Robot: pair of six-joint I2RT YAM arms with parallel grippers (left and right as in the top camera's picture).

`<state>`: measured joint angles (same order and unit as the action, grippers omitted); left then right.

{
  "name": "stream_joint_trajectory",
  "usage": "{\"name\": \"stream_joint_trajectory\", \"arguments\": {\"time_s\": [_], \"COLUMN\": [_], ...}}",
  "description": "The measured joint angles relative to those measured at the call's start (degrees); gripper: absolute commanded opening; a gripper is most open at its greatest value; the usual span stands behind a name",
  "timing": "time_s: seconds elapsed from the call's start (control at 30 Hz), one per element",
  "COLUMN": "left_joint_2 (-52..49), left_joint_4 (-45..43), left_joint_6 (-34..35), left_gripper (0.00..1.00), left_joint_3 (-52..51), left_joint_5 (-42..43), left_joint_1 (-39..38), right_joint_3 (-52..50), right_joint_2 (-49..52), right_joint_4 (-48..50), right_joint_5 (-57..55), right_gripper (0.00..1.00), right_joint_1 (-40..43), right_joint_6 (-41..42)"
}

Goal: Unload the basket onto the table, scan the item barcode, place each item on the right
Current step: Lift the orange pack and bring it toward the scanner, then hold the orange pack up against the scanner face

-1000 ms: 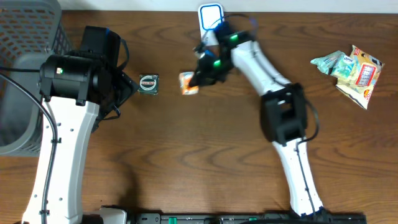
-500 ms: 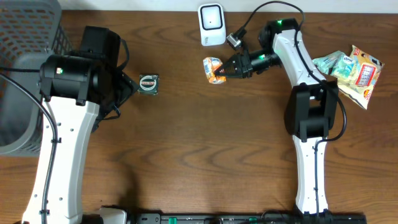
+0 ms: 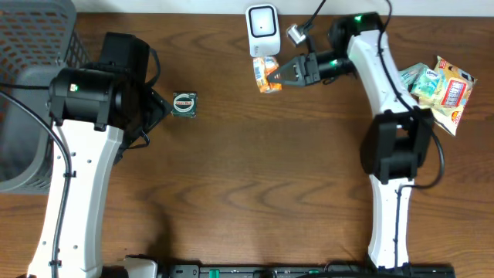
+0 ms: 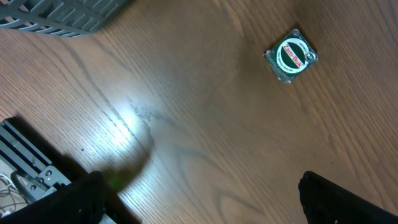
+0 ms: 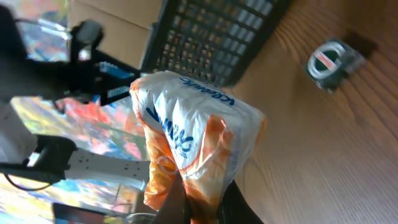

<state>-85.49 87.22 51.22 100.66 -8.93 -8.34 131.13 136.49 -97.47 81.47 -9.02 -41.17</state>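
overhead / right gripper (image 3: 287,75): clamped on the orange-and-white snack packet (image 3: 267,75), which is off the table and just below the white barcode scanner (image 3: 262,29). I read that as presenting it to the scan window.
overhead / facing: I can't tell whether the barcode side is turned to the scanner.
overhead / left arm (image 3: 85,100): sits by the grey basket (image 3: 31,46), with the small square sachet (image 3: 184,104) just beside its tip.
overhead / queue: more snack bags (image 3: 436,86) far right, print too small to read.
left wrist / left gripper (image 4: 205,199): jaws spread wide with nothing between them, over bare table (image 4: 186,124).
left wrist / sachet label: round green-and-red badge, looks like "Zam-Buk" but I'm not sure.
right wrist / grip: fingers (image 5: 176,202) pinch the packet's lower edge, which leaves the printed faces exposed. That seems sensible for scanning.
right wrist / print: blue script on white with orange below, not legible. I see no barcode on this side.
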Motion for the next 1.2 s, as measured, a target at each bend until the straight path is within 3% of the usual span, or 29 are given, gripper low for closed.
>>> {"name": "stream_joint_trajectory", "arguments": {"time_s": [0.43,0.57,0.67,0.9,1.03,1.2], "left_joint_2": [0.0,0.0,0.0,0.0,0.0,0.0], "left_joint_4": [0.0,0.0,0.0,0.0,0.0,0.0], "left_joint_6": [0.0,0.0,0.0,0.0,0.0,0.0], "left_gripper": [0.98,0.98,0.98,0.98,0.98,0.98], "left_joint_3": [0.0,0.0,0.0,0.0,0.0,0.0], "left_joint_5": [0.0,0.0,0.0,0.0,0.0,0.0], "left_joint_1": [0.0,0.0,0.0,0.0,0.0,0.0], "right_joint_3": [0.0,0.0,0.0,0.0,-0.1,-0.1], "right_joint_2": [-4.4,-4.4,-4.4,-4.4,-4.4,-4.4], "right_joint_4": [0.9,5.1,13.5,24.9,33.8,50.6], "right_joint_5": [-1.6,-6.6,-18.6,-64.5,-84.6,-100.5], "right_gripper": [0.02,0.01,0.01,0.01,0.01,0.01], "right_joint_1": [-0.1,-0.9,-2.9,-12.5,-17.0,-19.3], "right_joint_6": [-2.2,-1.5,7.3,28.9,30.4,23.1]}}
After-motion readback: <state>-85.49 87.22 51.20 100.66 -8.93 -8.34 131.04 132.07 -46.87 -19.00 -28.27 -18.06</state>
